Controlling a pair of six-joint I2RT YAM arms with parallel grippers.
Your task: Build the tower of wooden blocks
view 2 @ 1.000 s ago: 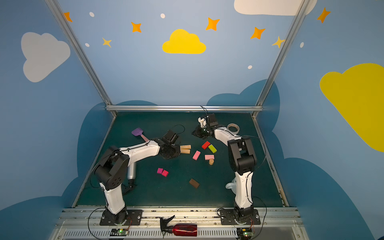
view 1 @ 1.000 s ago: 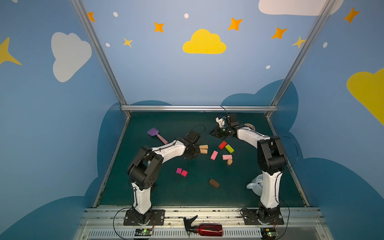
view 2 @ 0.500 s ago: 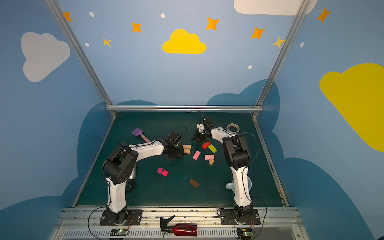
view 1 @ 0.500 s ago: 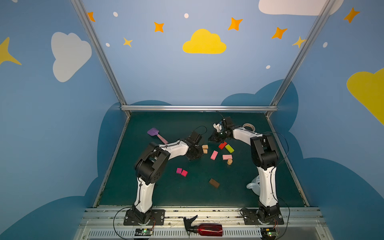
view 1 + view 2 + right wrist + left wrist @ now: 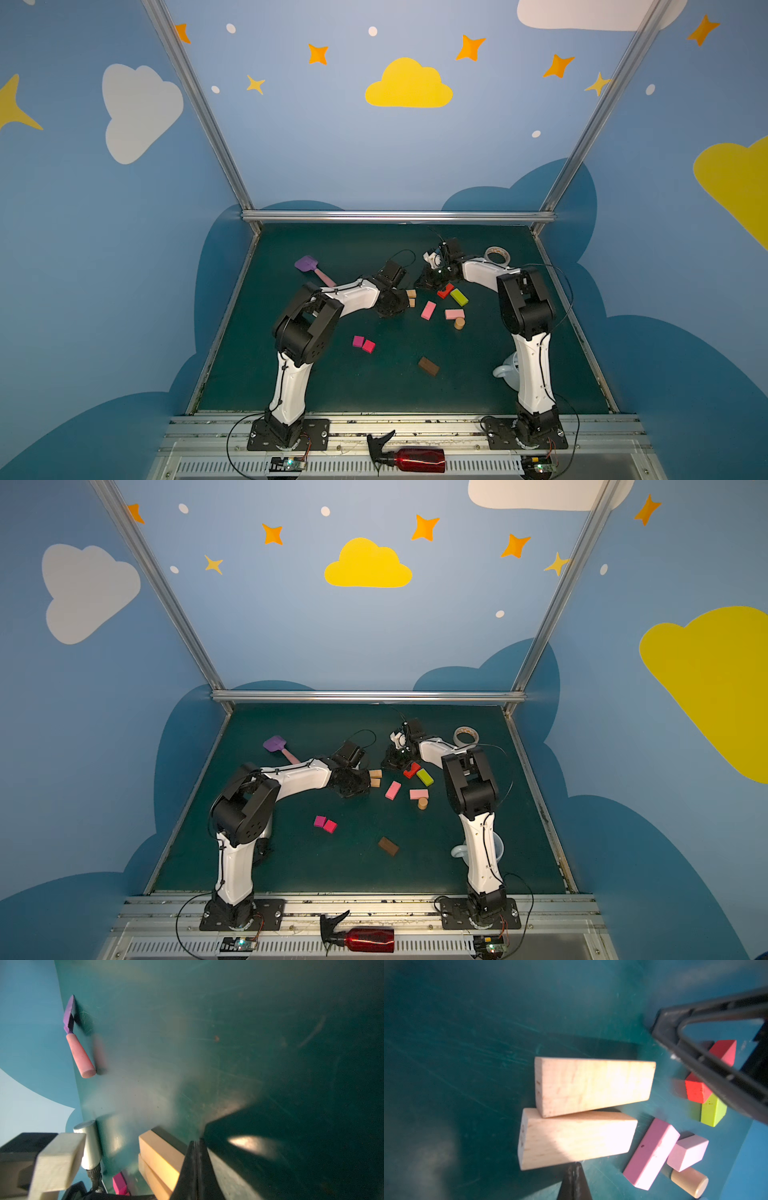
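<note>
We see two slim robot arms, the left arm (image 5: 357, 294) and right arm (image 5: 484, 270), each with glossy white shells between bulky black joint housings (image 5: 305, 328), thin black cables (image 5: 227, 444), a black screwed base plate (image 5: 318, 434), and black wedge-shaped fingers on the left gripper (image 5: 574, 1172) and right gripper (image 5: 196, 1151).

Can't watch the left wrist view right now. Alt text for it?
Two tan blocks lie side by side on the green mat, touching at one corner, with the shut left hand at one's long edge. Past their ends lie two pink blocks, a tan cylinder, a red block and a lime-green block; the right hand crosses in front of the red one.
</note>
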